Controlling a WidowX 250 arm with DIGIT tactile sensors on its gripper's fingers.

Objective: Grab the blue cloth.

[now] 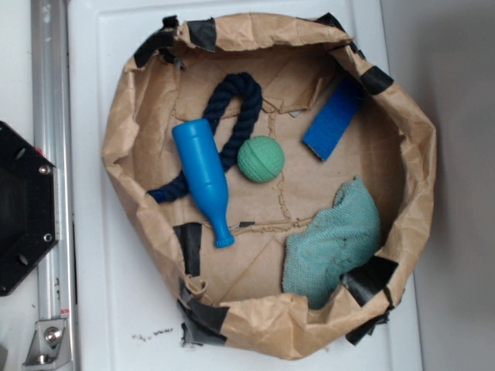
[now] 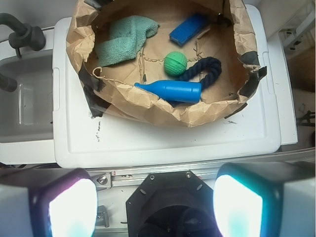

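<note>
1. The blue cloth (image 1: 332, 241) lies crumpled inside the paper bag (image 1: 263, 334), low on the right in the overhead view, pressed against the bag's wall and partly covered by a strip of black tape (image 1: 370, 277).
2. In the wrist view the same cloth (image 2: 123, 38) sits at the far left of the bag, well apart from the gripper (image 2: 155, 203), whose two fingers (image 2: 73, 207) stand wide apart with nothing between them.
3. It looks like fuzzy terry: soft, light and limp, so it should bunch and hang rather than hold its shape.
4. It is unlikely to slip or break; the likelier trouble is pinching only a thin edge, or catching the paper wall with it.
5. The best hold seems to be the raised fold near its middle, away from the bag wall.
6. The bottle (image 1: 203, 178), ball (image 1: 261, 159), rope (image 1: 224, 131) and block (image 1: 334, 117) lie clear of the cloth.
</note>
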